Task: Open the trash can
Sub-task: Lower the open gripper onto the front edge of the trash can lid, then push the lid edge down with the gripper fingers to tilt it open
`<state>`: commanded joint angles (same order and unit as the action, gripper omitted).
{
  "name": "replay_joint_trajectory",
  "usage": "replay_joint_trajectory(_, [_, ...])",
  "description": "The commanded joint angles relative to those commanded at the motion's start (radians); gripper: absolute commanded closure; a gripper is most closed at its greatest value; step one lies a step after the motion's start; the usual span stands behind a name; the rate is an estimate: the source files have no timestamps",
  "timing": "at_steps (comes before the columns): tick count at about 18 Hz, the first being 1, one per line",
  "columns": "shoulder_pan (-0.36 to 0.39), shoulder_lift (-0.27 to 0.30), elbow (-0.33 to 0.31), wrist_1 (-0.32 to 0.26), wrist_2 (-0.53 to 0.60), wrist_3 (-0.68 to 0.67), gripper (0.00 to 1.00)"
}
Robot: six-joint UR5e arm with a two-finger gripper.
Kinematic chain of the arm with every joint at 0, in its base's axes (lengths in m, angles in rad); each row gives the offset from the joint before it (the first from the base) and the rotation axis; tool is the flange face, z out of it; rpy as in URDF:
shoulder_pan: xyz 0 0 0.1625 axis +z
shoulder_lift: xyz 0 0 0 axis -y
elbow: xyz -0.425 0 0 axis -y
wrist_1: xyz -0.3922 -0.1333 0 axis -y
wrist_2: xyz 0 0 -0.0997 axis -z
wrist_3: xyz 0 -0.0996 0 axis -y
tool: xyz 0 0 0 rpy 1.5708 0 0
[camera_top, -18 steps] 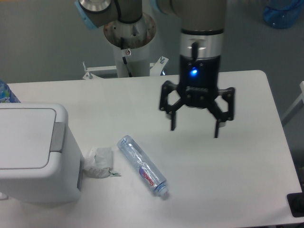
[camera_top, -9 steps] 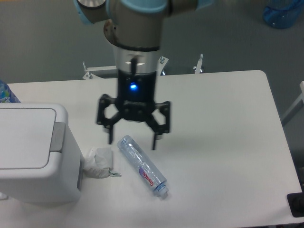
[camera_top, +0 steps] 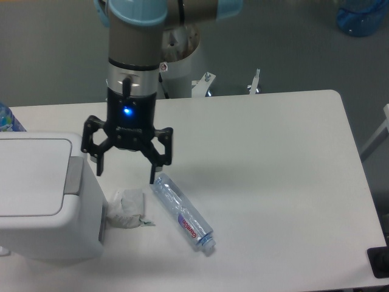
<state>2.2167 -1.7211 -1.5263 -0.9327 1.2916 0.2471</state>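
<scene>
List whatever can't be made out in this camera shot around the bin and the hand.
- Trash can: its left side is cut off by the frame edge, and its lower front cannot be seen from this angle.
- Bottle: label text too small to read.
- Crumpled wrapper: what it is stays unclear; too small and pale.
- Hand: open, but its height above the table cannot be judged from this single view.

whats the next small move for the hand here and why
Probably shift a little further left and lower onto the grey push tab: the open hand hangs just right of the trash can, whose lid lies shut.
</scene>
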Motion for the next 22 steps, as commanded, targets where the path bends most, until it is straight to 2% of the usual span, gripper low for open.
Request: replay_joint_trajectory(22, [-0.035,-0.046,-0.002,0.006,0.002,-0.009,0.0])
